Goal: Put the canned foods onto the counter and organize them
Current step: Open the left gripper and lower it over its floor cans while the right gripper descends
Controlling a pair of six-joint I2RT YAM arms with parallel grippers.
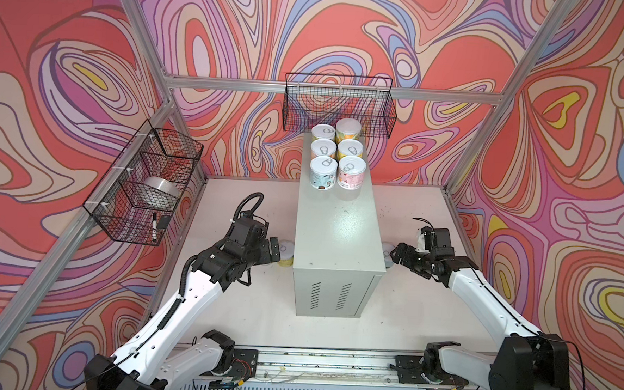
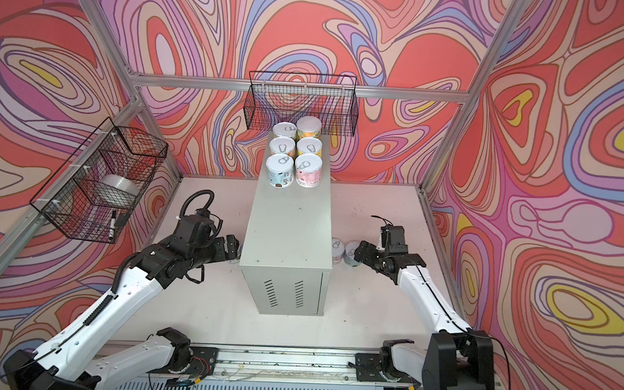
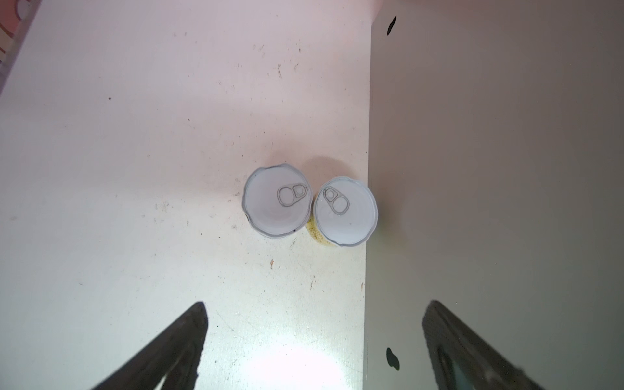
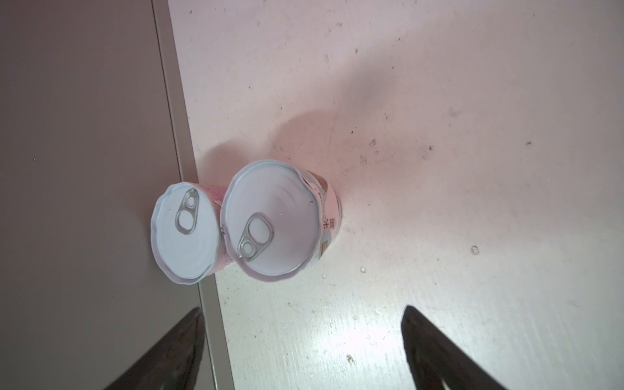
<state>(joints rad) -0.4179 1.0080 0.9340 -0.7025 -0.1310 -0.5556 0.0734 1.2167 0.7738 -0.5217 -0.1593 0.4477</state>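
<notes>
Two black pincers hang low over the white tabletop (image 1: 246, 299), one on each side of the counter (image 1: 337, 234), a tall pale grey metal cabinet with a glossy flat top. The left pincer (image 3: 314, 309) has its fingers spread wide with nothing between them. Just ahead of its tips two short round cans stand side by side and touching: a silver-lidded tin (image 3: 277, 202) whose label is hidden, and a yellow-labelled tin (image 3: 344, 211) hard beside the counter's wall. The right pincer (image 4: 304, 310) is likewise wide open and grips nothing. Ahead of it a white-labelled tin (image 4: 270, 219) stands upright, touching a pink-labelled tin (image 4: 185, 233) on the counter side. Well beyond both pincers, six more tins (image 1: 349, 149) stand upright in two rows of three at the far end of the counter's top. Behind those hangs a black wire basket (image 1: 339, 105).
</notes>
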